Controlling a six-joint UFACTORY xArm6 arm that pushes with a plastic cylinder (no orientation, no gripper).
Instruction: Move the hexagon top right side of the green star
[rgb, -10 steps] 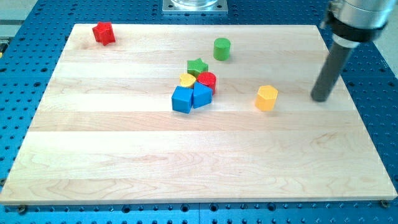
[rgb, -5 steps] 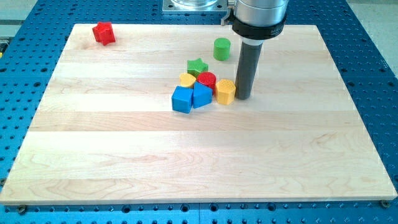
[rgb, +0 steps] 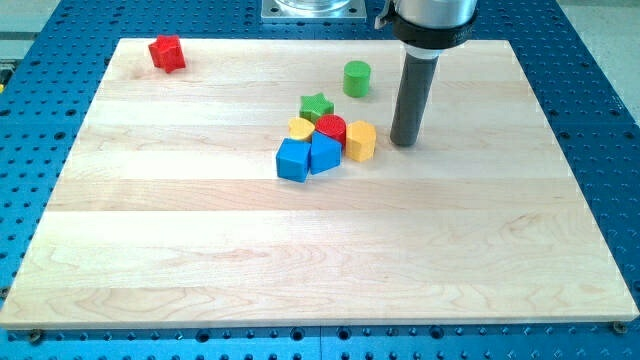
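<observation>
- Pale wooden board (rgb: 300, 260) on a blue perforated bench (rgb: 600, 120), with a metal plate (rgb: 315, 8) at the view's top edge, seen from a single camera.
- My tip (rgb: 403, 142) rests on the board right of centre; it is a plain dark rod with no jaws, so nothing on it spreads or pinches, and it holds no block.
- Just to the tip's left, with a narrow strip of bare wood between them, sits the yellow hexagon (rgb: 361, 141), the nearest block to the tip.
- That hexagon touches the right edge of a tight cluster: its left side meets the red cylinder (rgb: 332, 129).
- Green star (rgb: 317, 107) lies up and left of the red cylinder, at the cluster's top; the hexagon is to the star's lower right.
- Yellow block (rgb: 301, 128), shape unclear, sits left of the red cylinder, below the star.
- Two blue blocks close the cluster at the bottom: a blue cube (rgb: 293, 160) at left and a blue block (rgb: 325, 153) beside it.
- Green cylinder (rgb: 356, 78) stands alone above the cluster, up and left of the tip.
- Red star (rgb: 166, 53) lies well apart near the board's top left corner.
</observation>
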